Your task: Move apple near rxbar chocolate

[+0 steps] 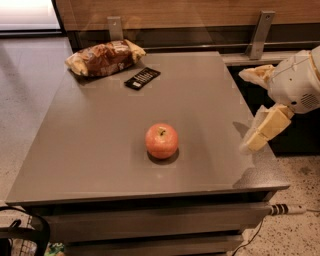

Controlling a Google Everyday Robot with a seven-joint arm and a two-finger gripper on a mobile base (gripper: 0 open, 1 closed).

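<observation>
Grey laminate covers the square table (90, 165), whose near edge crosses the lower part of the view. On its near half, roughly midway across, the round red-orange apple (161, 141) with a yellowish blush stands stem up, in contact with nothing else.

The white, rounded arm housing (297, 82) enters from the right edge of the view, level with the table's right side. It carries the gripper (246, 111), which points left toward the table. The two cream-coloured fingers (267, 129) are spread well apart, one high and one low, with nothing between them. The lower fingertip is over the table's right edge. The apple lies well to the left of the gripper and slightly nearer the camera, clear of both fingers.

Farther back, near the middle of the far edge, the flat black rectangular rxbar chocolate wrapper (142, 78) with white print lies at an angle, well apart from the apple. Just behind and to the left of it rests the crinkled brown-and-yellow snack bag (105, 57). Beyond the table, two metal brackets (262, 32) stand against the wood-panelled wall (175, 12).
</observation>
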